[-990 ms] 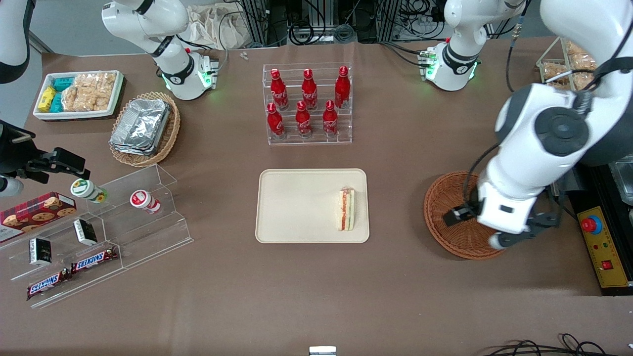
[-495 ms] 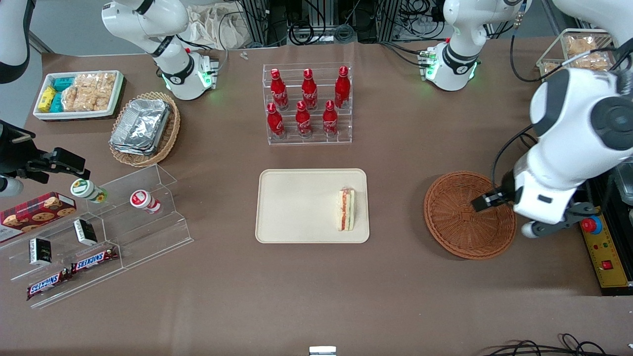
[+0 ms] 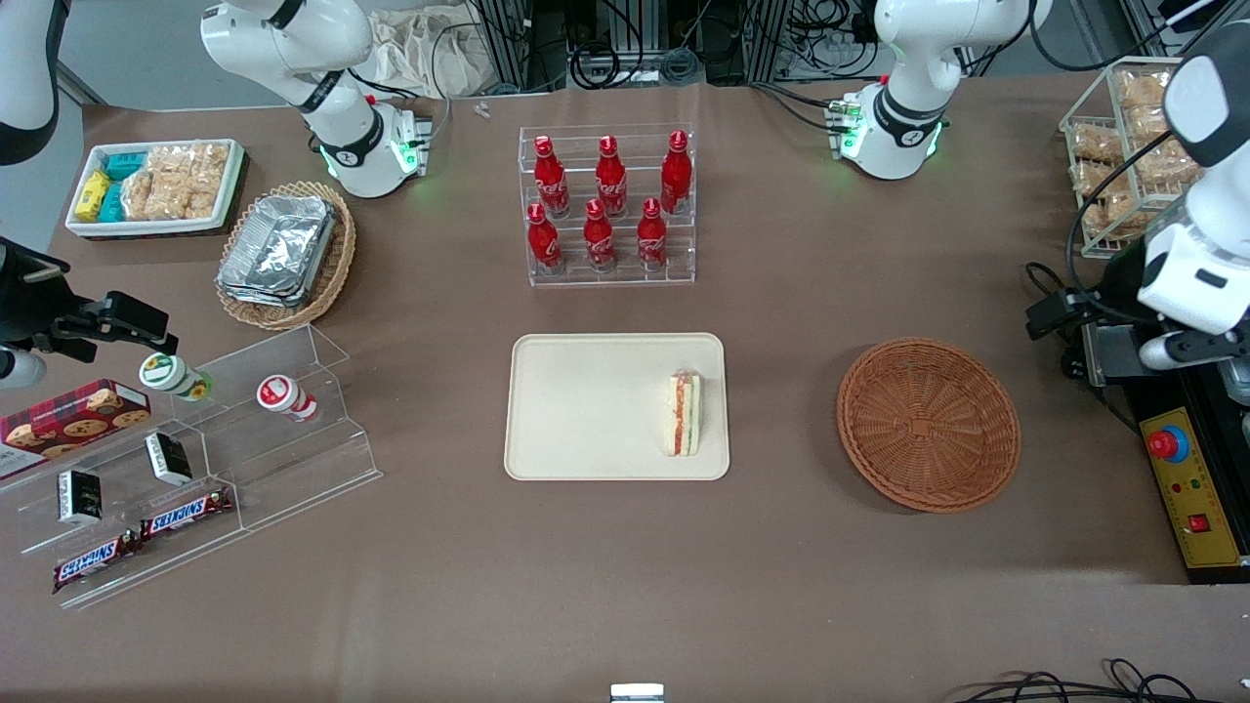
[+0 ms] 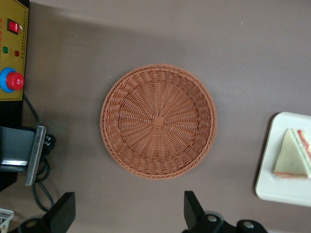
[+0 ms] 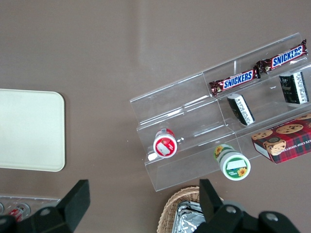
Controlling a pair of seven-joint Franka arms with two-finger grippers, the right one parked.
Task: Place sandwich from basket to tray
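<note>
Lying on the tray [image 3: 586, 410], the sandwich [image 3: 685, 413]; jaws [image 4: 126, 216] open above basket [image 4: 158, 121].

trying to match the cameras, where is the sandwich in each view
Front view: the sandwich lies on the tray, at the tray's end nearest the basket.
Left wrist view: the sandwich is on the tray, with the basket apart from it and the open end effector empty.
Right wrist view: sandwich not in it.
Shared landmark: the tray.

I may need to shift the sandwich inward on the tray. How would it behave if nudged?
Standing on a narrow edge, the sandwich would probably tip. Its soft layers may shear apart. It sits by the tray rim. The open gripper is near the basket.
</note>
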